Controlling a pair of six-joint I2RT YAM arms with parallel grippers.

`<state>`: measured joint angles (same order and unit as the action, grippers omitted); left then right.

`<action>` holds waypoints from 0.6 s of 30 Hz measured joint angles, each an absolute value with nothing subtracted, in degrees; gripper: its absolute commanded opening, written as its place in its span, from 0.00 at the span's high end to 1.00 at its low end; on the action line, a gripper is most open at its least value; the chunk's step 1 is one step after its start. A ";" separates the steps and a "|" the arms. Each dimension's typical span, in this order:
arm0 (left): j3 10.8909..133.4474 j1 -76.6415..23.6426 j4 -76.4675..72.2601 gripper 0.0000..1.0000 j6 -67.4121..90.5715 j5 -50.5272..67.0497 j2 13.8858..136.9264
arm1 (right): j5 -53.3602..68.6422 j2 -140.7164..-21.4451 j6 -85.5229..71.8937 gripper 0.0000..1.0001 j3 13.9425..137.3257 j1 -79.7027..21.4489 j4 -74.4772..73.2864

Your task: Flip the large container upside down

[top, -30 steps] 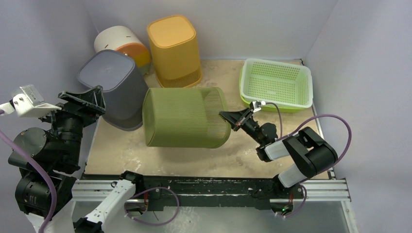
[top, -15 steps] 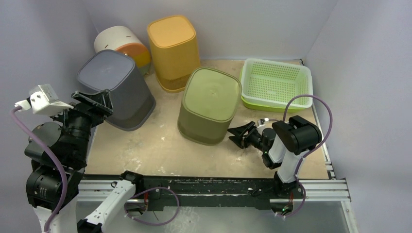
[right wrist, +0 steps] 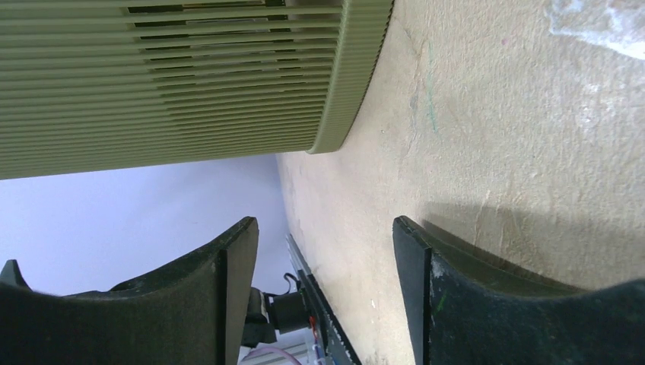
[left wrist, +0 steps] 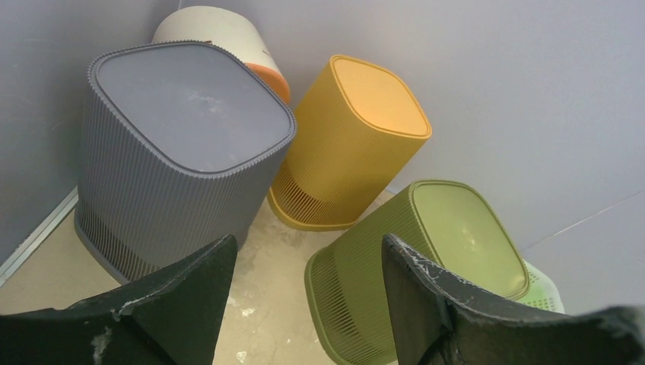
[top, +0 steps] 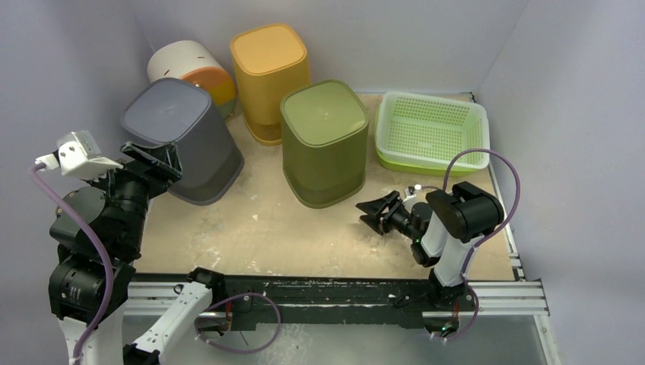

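Right gripper, released and empty, sits near the upside-down green container, not touching.

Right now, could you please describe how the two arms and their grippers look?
Both are mostly black with rounded joints: left arm, right arm. The left gripper and right gripper have broad, tapered black fingers, scuffed at the edges. A purple cable loops along each arm.

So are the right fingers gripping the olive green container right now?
No, the top view shows the right fingers spread open with a gap between them and the olive green container.
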<state>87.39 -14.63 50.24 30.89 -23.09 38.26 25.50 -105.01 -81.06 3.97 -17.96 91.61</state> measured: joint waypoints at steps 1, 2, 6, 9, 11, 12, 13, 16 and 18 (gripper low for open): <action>87.13 -14.63 50.24 0.33 30.87 -23.07 38.26 | 25.47 -105.01 -80.79 0.22 3.86 -17.93 91.61; 86.91 -14.63 50.24 0.33 30.87 -23.07 38.26 | 25.47 -105.01 -80.64 0.18 3.77 -17.93 91.61; 86.19 -14.63 50.24 0.33 30.87 -23.00 38.26 | 25.52 -103.28 -80.12 0.05 3.55 -17.93 91.46; 85.62 -14.63 50.15 0.32 30.87 -22.92 38.22 | 25.56 -98.02 -79.18 0.02 3.95 -17.93 91.09; 85.06 -14.63 50.00 0.32 30.85 -22.65 38.24 | 25.69 -92.55 -77.60 0.01 5.26 -17.96 90.39; 84.71 -14.63 49.84 0.32 30.85 -22.48 38.24 | 25.71 -88.86 -76.36 0.00 6.48 -17.96 89.27; 84.47 -14.63 49.78 0.32 30.83 -22.28 38.24 | 25.61 -84.25 -74.37 0.00 8.16 -17.96 86.56; 84.03 -14.63 49.80 0.32 30.72 -21.21 38.44 | 22.48 -68.34 -65.21 0.00 15.75 -18.02 68.99; 83.96 -14.63 49.80 0.32 30.57 -20.64 38.74 | 16.95 -58.11 -58.41 0.00 22.41 -18.15 55.66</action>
<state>83.96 -14.63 49.80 30.57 -20.64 38.74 16.95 -58.11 -58.41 22.41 -18.15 55.66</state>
